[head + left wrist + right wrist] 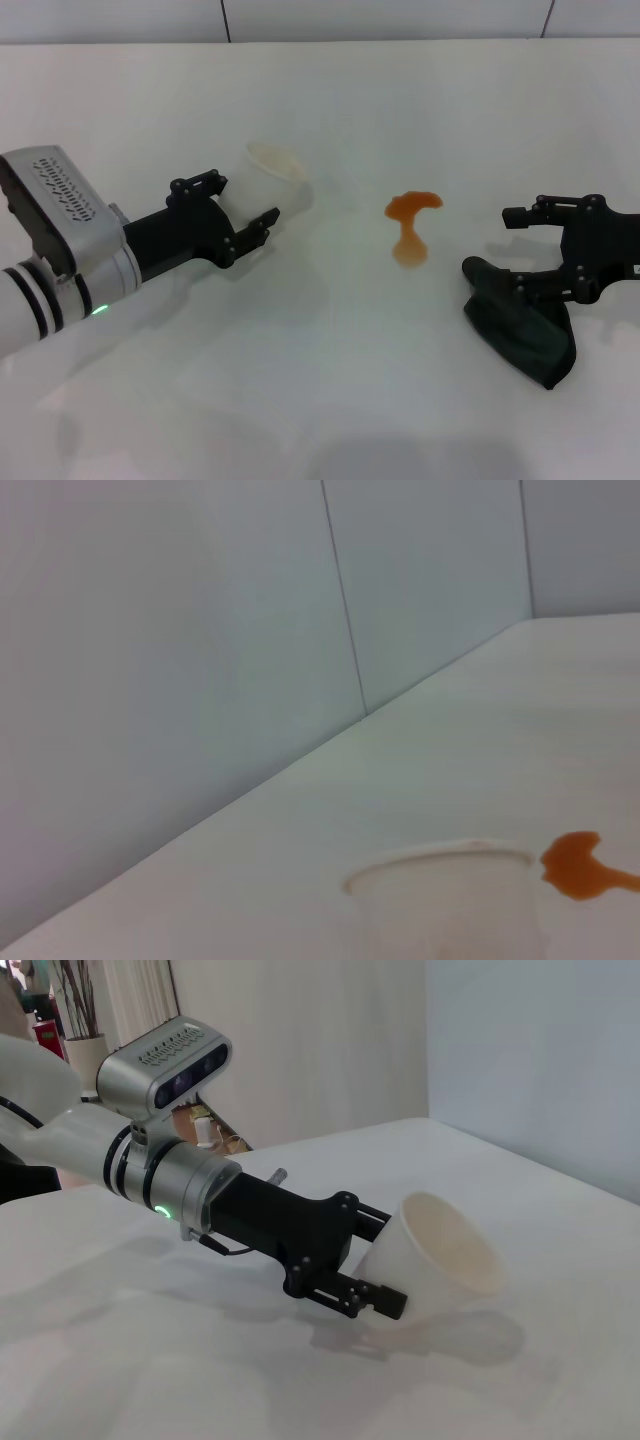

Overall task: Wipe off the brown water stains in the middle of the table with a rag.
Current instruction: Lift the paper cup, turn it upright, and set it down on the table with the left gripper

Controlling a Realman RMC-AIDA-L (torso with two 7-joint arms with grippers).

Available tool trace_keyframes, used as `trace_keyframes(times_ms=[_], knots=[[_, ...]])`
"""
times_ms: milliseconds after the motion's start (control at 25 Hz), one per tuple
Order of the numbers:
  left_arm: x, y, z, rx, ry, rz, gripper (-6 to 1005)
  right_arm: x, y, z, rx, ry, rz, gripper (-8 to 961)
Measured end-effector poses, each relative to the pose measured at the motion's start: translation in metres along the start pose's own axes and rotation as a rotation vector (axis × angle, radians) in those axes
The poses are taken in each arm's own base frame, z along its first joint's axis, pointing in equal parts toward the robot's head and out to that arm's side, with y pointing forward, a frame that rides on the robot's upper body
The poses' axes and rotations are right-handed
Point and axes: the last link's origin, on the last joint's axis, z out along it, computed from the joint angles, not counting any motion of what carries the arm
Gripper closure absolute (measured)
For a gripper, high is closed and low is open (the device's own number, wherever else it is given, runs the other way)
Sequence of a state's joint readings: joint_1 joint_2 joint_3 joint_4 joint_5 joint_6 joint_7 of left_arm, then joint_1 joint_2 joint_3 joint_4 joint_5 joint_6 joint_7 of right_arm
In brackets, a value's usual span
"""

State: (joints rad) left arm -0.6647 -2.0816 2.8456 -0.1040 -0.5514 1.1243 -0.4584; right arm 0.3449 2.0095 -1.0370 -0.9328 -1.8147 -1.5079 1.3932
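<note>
**Visitor:** Where is the spill you're meant to clean?

**Robot:** The brown water stains (410, 228) sit in the middle of the table (320, 400), a wide blob with a thin stem running toward my near edge. Nothing touches them yet.

**Visitor:** And the cloth?

**Robot:** The rag (520, 325) lies crumpled toward the right edge, near the stains but apart from them. My right gripper (545, 255) is over it with fingers spread: one finger (530, 213) reaches out above the table, the other one is above the folds. I haven't clamped on it; I judge I'm placed here to take hold before dragging it toward the middle.

**Visitor:** What's your other claw doing?

**Robot:** My left gripper (243, 215) is on the left side, beside a white paper cup (280, 180) that leans away from upright. My fingers are apart on either side of the cup's lower part; from my right wrist view they look close against it, though I can't say they're squeezing. I judge the cup is kept off to the left so the rag has an open path across the stains.
</note>
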Motion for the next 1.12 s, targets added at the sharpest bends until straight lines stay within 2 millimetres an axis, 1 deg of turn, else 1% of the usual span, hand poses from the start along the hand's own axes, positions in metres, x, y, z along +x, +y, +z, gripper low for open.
trace_keyframes(times_ms=[360,640,1120], knots=[[0.007,0.004,0.009,-0.016,0.019,0.001,412,0.0,0.0,0.0,-0.001,0.0,0.001,127],[0.01,0.003,0.012,-0.012,0.026,0.008,411,0.0,0.0,0.0,-0.001,0.0,-0.001,128],[0.0,0.011,0.006,-0.005,0.014,-0.043,411,-0.001,0.0,0.001,-0.002,-0.001,-0.004,128]])
